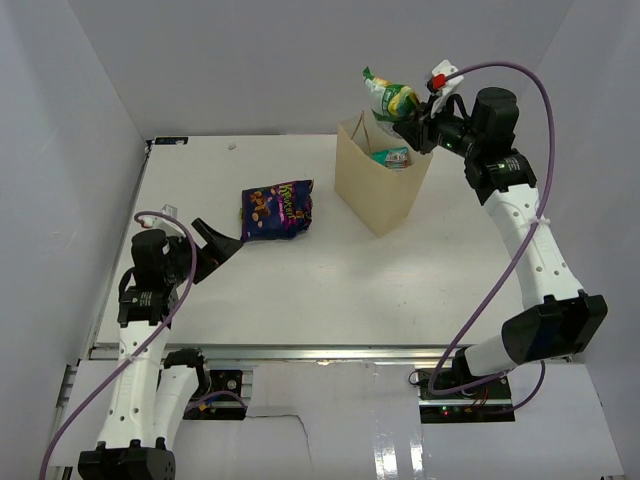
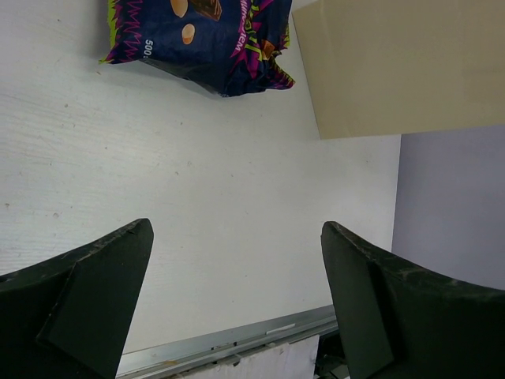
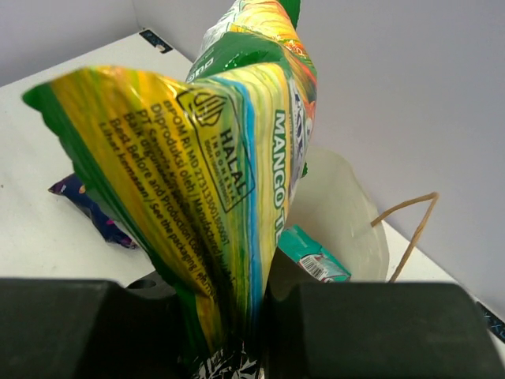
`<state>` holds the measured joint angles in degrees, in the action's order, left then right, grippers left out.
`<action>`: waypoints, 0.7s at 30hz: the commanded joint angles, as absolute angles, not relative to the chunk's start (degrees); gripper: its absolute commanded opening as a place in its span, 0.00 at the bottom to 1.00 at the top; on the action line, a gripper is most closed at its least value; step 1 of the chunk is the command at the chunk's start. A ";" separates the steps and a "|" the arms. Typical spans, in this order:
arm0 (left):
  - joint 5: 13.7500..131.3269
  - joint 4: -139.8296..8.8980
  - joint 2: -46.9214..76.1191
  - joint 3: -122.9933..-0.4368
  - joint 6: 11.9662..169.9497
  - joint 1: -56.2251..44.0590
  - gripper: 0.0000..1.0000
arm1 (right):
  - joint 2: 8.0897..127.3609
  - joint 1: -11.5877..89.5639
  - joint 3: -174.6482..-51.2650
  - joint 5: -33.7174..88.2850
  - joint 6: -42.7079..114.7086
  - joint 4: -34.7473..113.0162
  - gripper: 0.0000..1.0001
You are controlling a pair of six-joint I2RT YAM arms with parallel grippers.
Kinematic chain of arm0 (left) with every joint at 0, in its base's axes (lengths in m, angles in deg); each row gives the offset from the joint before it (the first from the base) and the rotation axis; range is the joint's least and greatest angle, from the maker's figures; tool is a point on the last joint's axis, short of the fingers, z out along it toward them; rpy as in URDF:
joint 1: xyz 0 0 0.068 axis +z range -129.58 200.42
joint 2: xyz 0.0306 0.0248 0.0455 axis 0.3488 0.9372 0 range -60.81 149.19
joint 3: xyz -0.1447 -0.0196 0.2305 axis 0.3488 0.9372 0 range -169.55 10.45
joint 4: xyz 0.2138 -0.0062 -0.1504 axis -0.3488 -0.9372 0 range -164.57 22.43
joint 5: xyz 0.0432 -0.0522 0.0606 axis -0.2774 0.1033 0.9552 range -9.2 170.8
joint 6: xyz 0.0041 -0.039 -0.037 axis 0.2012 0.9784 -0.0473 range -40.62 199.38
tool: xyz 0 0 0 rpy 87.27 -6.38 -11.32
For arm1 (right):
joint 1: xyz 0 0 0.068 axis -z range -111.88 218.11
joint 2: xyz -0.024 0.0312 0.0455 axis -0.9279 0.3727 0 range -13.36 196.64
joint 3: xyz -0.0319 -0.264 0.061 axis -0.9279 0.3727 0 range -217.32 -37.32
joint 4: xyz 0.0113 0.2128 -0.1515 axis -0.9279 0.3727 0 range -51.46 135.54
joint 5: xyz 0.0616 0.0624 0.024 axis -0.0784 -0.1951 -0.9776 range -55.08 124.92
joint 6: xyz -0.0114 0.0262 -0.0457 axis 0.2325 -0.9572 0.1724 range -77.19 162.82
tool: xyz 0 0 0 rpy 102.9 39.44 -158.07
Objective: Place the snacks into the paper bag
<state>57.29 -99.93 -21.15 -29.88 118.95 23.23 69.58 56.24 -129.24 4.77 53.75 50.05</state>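
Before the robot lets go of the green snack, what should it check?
1. Right gripper shut on green packet: ok.
2. Packet above the mouth of the bag: ok, it seems.
3. Bag upright and open: ok.
4. Room inside beside teal packet: ok; depth cannot tell.
5. Left gripper open, away from the bag: ok.
6. All snacks in: not ok, purple packet lies on the table.

Glossy foil packet (image 3: 229,197); bag (image 1: 375,190) — matt paper
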 commanded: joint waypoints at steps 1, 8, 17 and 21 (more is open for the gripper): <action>57.07 -99.12 -21.70 -28.84 118.31 23.23 0.98 | 69.44 56.86 -128.03 5.04 54.50 45.31 0.08; 56.98 -98.42 -18.98 -29.01 117.52 23.14 0.98 | 69.52 56.95 -123.90 4.34 55.12 44.34 0.08; 56.45 -95.52 -15.28 -28.66 117.26 23.23 0.98 | 70.23 56.95 -122.40 3.02 55.39 43.73 0.08; 56.72 -95.34 -13.88 -29.80 116.21 23.23 0.98 | 70.58 56.95 -122.22 2.67 54.77 43.46 0.09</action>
